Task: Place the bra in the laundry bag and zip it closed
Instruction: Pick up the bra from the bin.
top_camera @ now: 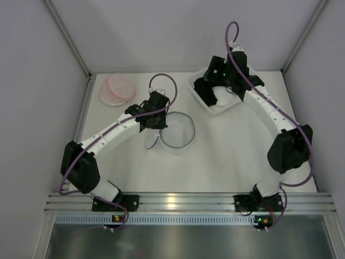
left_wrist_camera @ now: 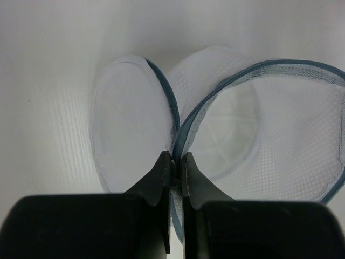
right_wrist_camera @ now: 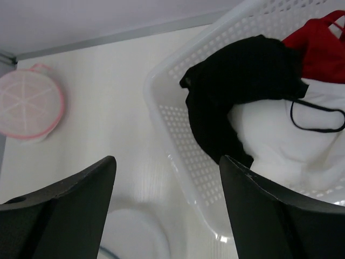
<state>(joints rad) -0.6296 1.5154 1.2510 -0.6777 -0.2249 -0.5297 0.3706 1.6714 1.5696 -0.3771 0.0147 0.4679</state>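
A round white mesh laundry bag [top_camera: 178,131] with blue zip trim lies open mid-table, its lid flap [left_wrist_camera: 129,129] folded out to the left. My left gripper [left_wrist_camera: 177,160] is shut on the bag's blue rim [left_wrist_camera: 186,135] where lid and body meet. A white perforated basket [right_wrist_camera: 183,151] at the back right holds a black bra [right_wrist_camera: 237,81], a red garment [right_wrist_camera: 318,43] and a white one [right_wrist_camera: 280,140]. My right gripper [right_wrist_camera: 168,162] is open and empty, hovering over the basket's near-left rim; in the top view it [top_camera: 207,86] sits by the basket [top_camera: 195,89].
A pink-trimmed round mesh bag [top_camera: 119,89] lies at the back left, also in the right wrist view [right_wrist_camera: 32,105]. White walls close in the table on the left, back and right. An aluminium rail [top_camera: 178,202] runs along the near edge.
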